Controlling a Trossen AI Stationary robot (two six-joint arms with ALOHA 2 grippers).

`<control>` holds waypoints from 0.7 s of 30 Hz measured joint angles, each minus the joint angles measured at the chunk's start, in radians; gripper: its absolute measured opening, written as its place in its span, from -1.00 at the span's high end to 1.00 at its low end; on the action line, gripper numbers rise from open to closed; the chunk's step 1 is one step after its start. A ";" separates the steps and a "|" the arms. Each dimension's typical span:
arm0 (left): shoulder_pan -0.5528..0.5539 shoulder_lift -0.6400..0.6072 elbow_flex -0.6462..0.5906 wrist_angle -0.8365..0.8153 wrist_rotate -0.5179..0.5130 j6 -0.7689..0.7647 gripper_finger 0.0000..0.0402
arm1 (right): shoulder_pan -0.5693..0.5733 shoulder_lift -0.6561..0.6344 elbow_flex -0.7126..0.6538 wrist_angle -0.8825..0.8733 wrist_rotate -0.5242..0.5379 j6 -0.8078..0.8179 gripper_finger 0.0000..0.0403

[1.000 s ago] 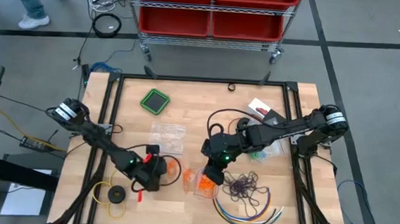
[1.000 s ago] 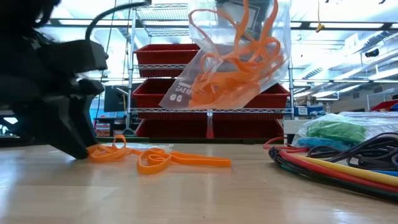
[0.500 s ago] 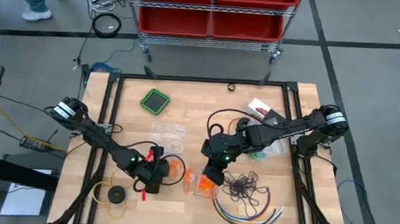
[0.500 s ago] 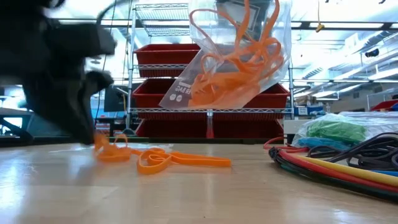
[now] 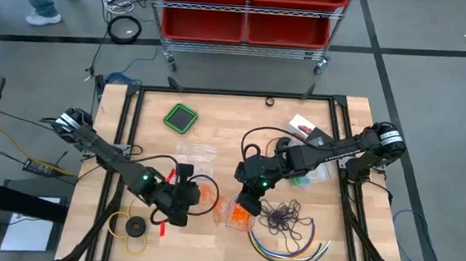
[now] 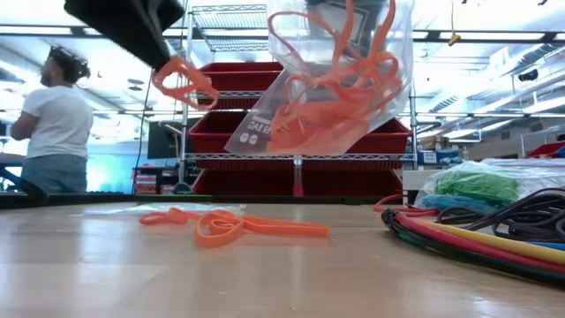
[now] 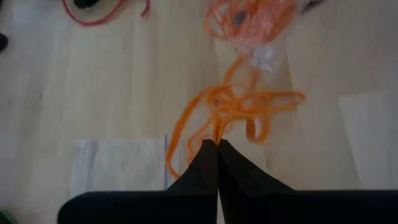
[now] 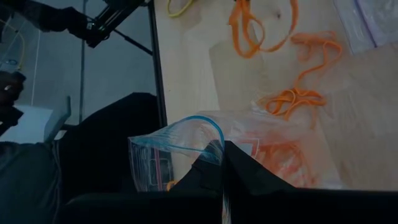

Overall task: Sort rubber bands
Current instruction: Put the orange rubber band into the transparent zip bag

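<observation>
My left gripper [image 5: 194,196] [image 6: 166,55] is shut on a small bunch of orange rubber bands [image 7: 239,106] [image 6: 183,79], held up over the table's near left part. More orange bands [image 6: 231,227] lie flat on the wood below. My right gripper [image 5: 247,204] is shut on a clear plastic bag of orange bands [image 6: 335,79] [image 5: 239,217] at the table's middle. Dark purple bands [image 5: 284,218] lie loose to its right. Green bands [image 6: 481,185] sit in another bag. My left gripper pinches a few strands of the orange bunch [image 7: 217,129] between its two fingertips [image 7: 208,149], coming slanting down from above. The loops hang slack below the fingers, clear of the table. My right gripper pinches the bag's open top edge by the blue zip strip [image 8: 208,134] between its two fingers, slanting down. The bag [image 6: 309,106] hangs tilted below, clear of the table, with the orange bands inside it.
Long coloured cables [image 5: 291,246] [image 6: 468,234] curve along the near right. A yellow ring with a black disc [image 5: 132,225] lies near left. An empty clear bag [image 5: 194,155] and a green square pad [image 5: 181,117] lie farther back. A person [image 6: 53,132] stands beyond the table.
My left gripper has shut on orange bands lying on the table and risen, taking a small bunch up clear of the wood. The other orange bands have stayed on the table.
</observation>
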 joint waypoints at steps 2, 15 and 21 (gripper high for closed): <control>0.008 -0.001 0.001 -0.022 0.014 -0.021 0.99 | 0.000 0.000 0.000 0.000 0.000 0.000 1.00; 0.045 0.038 -0.001 -0.021 0.016 -0.047 0.65 | 0.000 0.000 0.000 0.001 0.000 0.001 0.99; 0.043 0.038 -0.001 -0.024 0.017 -0.049 0.52 | 0.000 0.000 0.000 0.001 0.000 -0.004 0.99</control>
